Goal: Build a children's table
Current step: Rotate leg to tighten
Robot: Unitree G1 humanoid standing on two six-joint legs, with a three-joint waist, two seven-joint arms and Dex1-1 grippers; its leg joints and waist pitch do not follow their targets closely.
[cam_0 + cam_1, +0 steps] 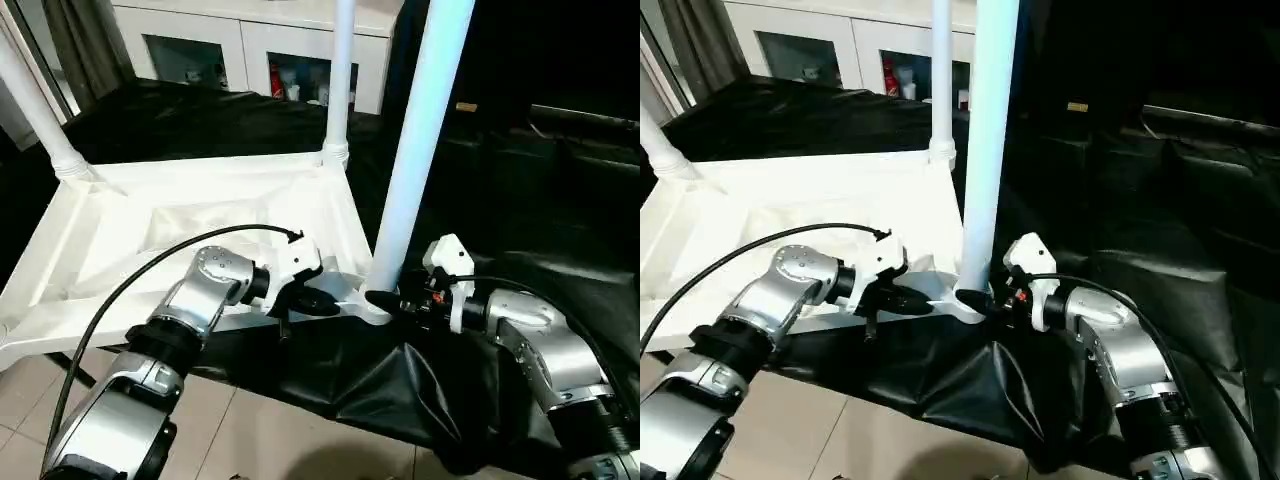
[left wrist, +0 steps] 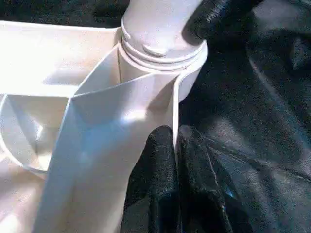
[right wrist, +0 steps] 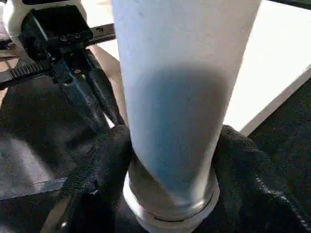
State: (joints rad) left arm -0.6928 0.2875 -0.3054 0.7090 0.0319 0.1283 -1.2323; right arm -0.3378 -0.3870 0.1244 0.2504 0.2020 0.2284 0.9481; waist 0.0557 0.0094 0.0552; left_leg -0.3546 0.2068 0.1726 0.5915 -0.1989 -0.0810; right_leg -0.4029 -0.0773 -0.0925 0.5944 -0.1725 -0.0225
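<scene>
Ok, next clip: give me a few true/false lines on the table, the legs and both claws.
1. The table top lies underside up. True.
2. The right claw has its fingers on either side of the near leg at its base. True.
3. The left claw is wide open. False: it is pinched shut on the top's rim.
4. All legs lie loose on the black cloth. False: three stand in corner sockets.

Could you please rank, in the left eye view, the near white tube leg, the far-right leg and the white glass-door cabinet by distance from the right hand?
1. Near white tube leg: between the right hand's fingers.
2. Far-right leg: at the tabletop's back corner.
3. White glass-door cabinet: against the back wall.
</scene>
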